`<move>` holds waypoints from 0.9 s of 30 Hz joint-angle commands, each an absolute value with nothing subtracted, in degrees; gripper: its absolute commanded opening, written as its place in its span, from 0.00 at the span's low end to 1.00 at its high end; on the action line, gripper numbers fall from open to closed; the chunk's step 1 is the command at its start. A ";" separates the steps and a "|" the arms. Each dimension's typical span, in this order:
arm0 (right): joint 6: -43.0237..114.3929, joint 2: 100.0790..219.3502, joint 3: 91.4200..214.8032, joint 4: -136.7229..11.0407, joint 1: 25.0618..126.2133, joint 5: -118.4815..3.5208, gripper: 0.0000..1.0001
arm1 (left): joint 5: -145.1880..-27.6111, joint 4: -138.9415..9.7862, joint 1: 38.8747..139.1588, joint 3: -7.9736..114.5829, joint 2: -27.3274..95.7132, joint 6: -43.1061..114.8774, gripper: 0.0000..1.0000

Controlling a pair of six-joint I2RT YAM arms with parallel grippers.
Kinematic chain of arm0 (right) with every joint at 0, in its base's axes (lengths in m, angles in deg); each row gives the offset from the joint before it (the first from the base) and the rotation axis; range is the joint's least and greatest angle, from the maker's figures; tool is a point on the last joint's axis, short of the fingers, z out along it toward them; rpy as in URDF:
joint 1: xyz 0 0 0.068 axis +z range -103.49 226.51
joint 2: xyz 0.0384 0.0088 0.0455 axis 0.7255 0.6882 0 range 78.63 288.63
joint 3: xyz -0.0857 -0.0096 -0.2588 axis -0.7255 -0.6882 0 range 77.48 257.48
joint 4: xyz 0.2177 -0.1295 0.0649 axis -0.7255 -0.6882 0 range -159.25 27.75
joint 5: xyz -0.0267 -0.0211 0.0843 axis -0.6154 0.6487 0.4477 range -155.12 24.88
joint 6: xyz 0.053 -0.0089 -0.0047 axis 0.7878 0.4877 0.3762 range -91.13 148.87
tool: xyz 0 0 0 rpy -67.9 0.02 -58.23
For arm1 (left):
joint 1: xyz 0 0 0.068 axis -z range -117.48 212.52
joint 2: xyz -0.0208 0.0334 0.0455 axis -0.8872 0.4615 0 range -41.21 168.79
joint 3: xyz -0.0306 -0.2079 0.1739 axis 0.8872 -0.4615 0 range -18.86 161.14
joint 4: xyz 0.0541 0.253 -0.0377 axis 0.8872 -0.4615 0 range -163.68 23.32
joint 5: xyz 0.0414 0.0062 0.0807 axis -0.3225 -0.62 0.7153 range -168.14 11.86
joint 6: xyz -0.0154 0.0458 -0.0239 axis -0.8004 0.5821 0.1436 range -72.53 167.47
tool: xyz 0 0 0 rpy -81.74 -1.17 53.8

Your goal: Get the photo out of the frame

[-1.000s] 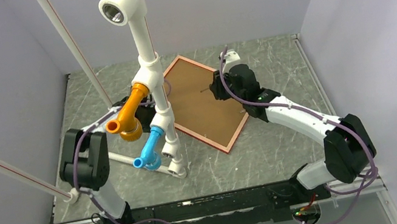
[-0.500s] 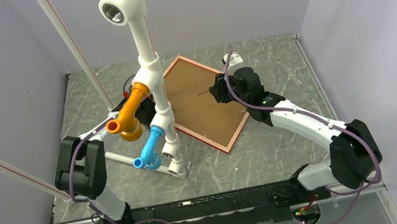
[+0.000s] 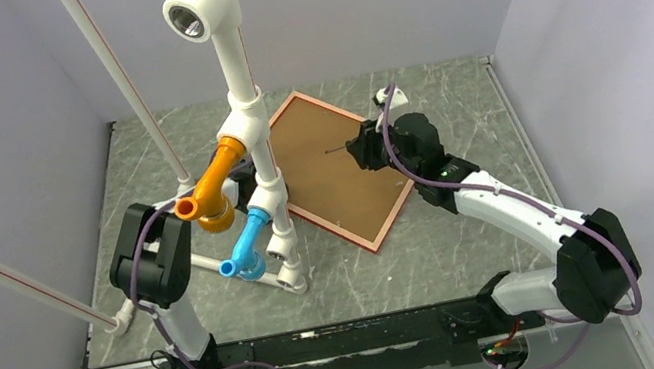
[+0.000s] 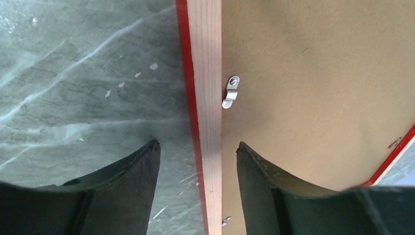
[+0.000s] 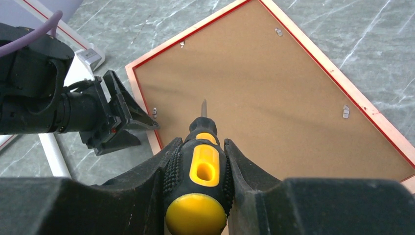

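Observation:
The red frame [image 3: 331,229] lies face down on the marble table with its brown backing board [image 3: 325,165] up. The photo is hidden beneath the board. My left gripper [image 4: 198,143] is open and straddles the frame's left rail [image 4: 205,122], next to a metal clip [image 4: 230,92]. It also shows in the right wrist view [image 5: 147,133]; in the top view the pipe stand mostly hides it. My right gripper [image 5: 203,142] is shut on a yellow-and-black screwdriver [image 5: 203,164], whose tip is over the board [image 5: 264,93]. In the top view the right gripper [image 3: 363,151] is above the frame's right part.
A tall white pipe stand [image 3: 255,156] with an orange elbow [image 3: 212,189] and a blue elbow [image 3: 247,244] stands just left of the frame. More clips [image 5: 346,111] sit along the frame's rails. Thin white rods [image 3: 122,78] lean at the left; walls enclose the table.
My left arm's elbow has swung inward and back towards the frame. My right wrist has shifted a little to the right, still holding the screwdriver over the board.

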State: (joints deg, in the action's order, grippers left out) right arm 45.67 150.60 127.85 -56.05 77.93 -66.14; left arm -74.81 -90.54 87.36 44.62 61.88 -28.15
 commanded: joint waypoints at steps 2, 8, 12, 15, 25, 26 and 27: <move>46.17 148.61 127.84 -51.88 77.80 -66.16 0.00 | -71.03 -94.94 88.57 47.24 63.91 -31.72 0.57; 46.45 149.43 127.92 -51.62 77.76 -65.53 0.00 | -68.50 -97.78 89.22 49.22 65.13 -27.77 0.33; 46.25 150.17 127.99 -51.74 77.79 -66.11 0.00 | -68.13 -96.83 89.14 49.49 65.75 -19.48 0.18; 46.91 151.33 128.33 -51.24 77.78 -65.39 0.00 | -68.21 -97.84 89.10 51.43 66.99 -9.65 0.13; 48.93 159.84 133.28 -49.88 77.74 -62.11 0.00 | -81.24 -92.30 85.90 49.13 66.74 13.15 0.00; 48.87 160.92 133.88 -49.76 77.76 -62.17 0.00 | -81.41 -91.87 85.82 48.99 66.53 14.55 0.00; 48.79 161.76 134.38 -49.62 77.77 -62.11 0.00 | -81.94 -91.03 85.73 48.60 66.28 15.93 0.00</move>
State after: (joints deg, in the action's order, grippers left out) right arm 47.63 159.67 129.79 -54.32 77.93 -63.45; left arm -78.48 -91.11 85.22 50.50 65.66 0.02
